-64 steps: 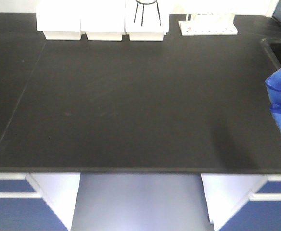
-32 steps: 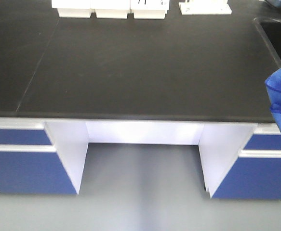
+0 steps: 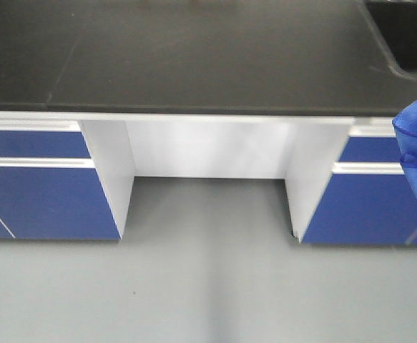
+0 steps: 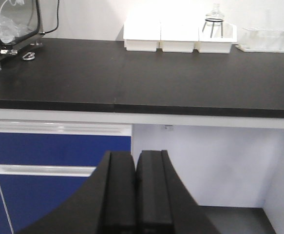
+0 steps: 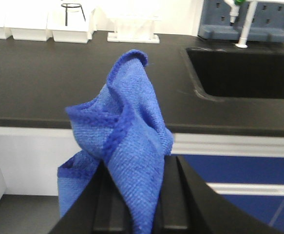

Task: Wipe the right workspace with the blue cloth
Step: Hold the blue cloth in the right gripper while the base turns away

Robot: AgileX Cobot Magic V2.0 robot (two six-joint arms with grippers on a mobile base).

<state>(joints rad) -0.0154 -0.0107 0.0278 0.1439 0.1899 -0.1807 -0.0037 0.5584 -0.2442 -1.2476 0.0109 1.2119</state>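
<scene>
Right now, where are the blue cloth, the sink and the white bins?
blue cloth (image 5: 127, 146), right wrist view, middle of its bunched fabric.
sink (image 5: 246, 73), right wrist view, bare inner wall.
white bins (image 4: 179, 45), left wrist view, middle bin's front.

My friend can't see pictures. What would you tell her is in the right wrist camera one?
The right gripper is shut on a crumpled blue cloth that sticks up close to the camera. Behind it lies a black benchtop with a sink on the right and white bins along the back wall.
</scene>
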